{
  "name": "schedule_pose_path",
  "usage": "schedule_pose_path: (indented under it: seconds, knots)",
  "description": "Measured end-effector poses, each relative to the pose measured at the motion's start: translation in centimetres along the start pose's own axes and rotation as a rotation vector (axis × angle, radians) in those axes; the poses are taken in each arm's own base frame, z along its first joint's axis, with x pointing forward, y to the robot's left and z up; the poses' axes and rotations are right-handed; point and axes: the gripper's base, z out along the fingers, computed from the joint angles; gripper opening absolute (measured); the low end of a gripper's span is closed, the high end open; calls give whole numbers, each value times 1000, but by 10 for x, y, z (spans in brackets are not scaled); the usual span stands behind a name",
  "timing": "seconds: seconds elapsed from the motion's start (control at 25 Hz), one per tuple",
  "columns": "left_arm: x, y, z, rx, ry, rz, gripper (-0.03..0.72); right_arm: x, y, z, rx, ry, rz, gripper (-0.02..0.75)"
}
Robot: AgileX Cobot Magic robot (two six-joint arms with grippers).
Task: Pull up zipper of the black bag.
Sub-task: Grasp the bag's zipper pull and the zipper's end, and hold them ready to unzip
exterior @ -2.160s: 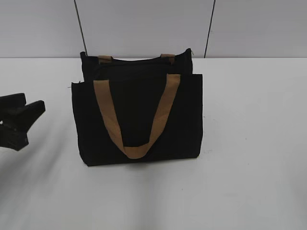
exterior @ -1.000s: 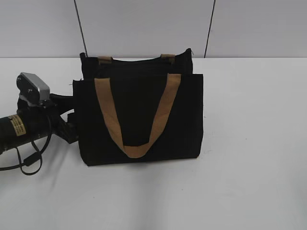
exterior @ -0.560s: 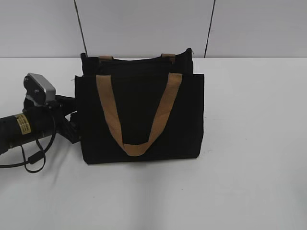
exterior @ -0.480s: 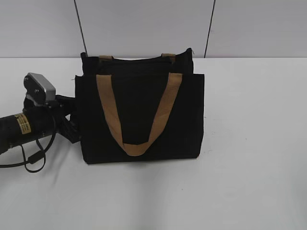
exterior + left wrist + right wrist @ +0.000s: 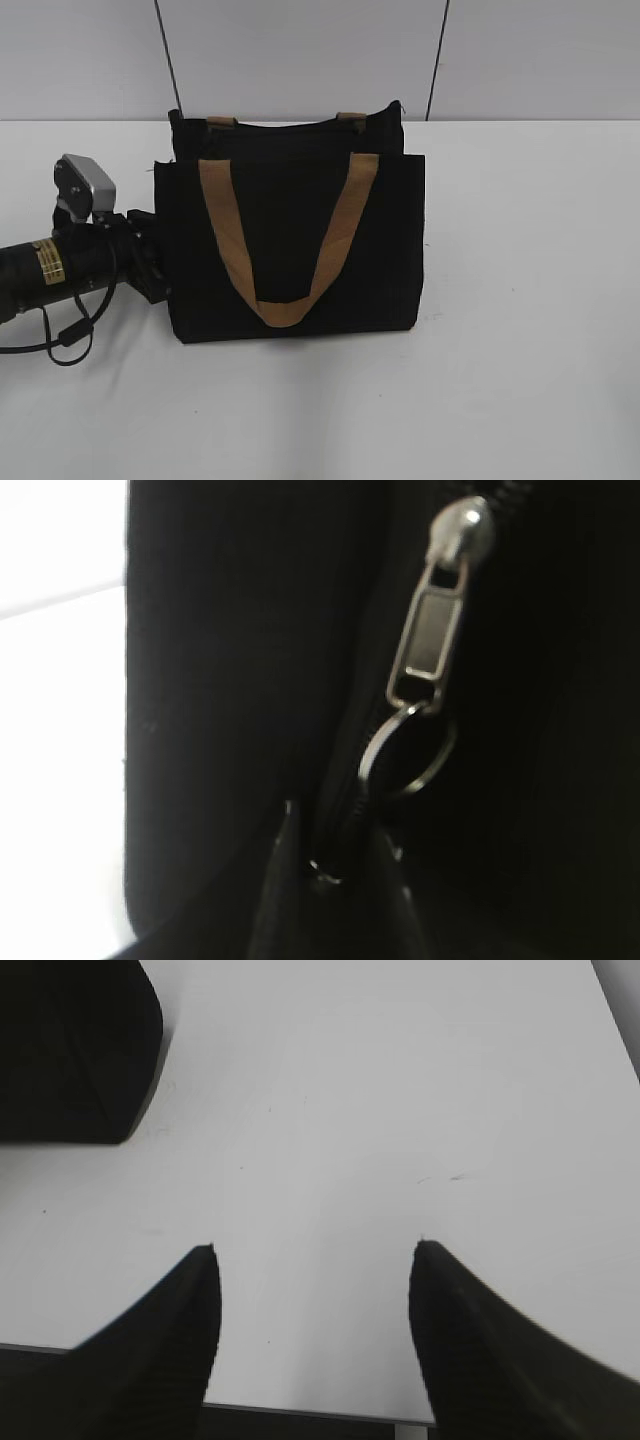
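Note:
The black bag (image 5: 290,240) stands upright on the white table, a tan handle (image 5: 226,232) hanging down its front. My left gripper (image 5: 155,270) is pressed against the bag's left side. In the left wrist view the zipper (image 5: 430,645), a silver slider with a tab and a wire ring, sits on the black zipper line of the bag (image 5: 230,680). My left gripper (image 5: 325,870) has its fingers partly open just below the ring. My right gripper (image 5: 315,1250) is open and empty over bare table, with the bag's corner (image 5: 70,1050) to its upper left.
The white table (image 5: 520,300) stretches around the bag. A grey wall with dark seams (image 5: 437,60) stands behind it. The left arm's cable (image 5: 70,335) loops on the table at the left. The right arm is outside the exterior view.
The left arm came in from the left edge and reached the bag's left side. The bag shifted slightly. Over the last half second the gripper drew in tighter against the bag.

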Motion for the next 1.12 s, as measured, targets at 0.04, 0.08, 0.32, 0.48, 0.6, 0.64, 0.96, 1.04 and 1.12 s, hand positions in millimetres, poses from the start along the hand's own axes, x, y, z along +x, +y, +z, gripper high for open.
schedule_pose_path:
  seconds: [0.04,0.08,0.32,0.48,0.6,0.64,0.96,1.04,1.12]
  knots:
    - [0,0,0,0,0,-1,155,0,0,0,0,0,0,467]
    - [0,0,0,0,0,-1,154,0,0,0,0,0,0,467]
    - [0,0,0,-3,1,-3,155,0,0,0,0,0,0,467]
    - [1,0,0,0,11,-2,142,0,0,0,0,0,0,467]
    - [1,0,0,-1,14,-2,48,0,0,0,0,0,0,467]
    - [1,0,0,-3,14,-3,34,0,0,0,0,0,0,467]
    - [-24,6,-8,-38,6,33,25,0,0,0,0,0,0,467]
    - [-34,4,-15,-50,3,34,24,0,0,0,0,0,0,467]
    - [-43,-1,-23,-59,8,45,24,0,0,0,0,0,0,467]
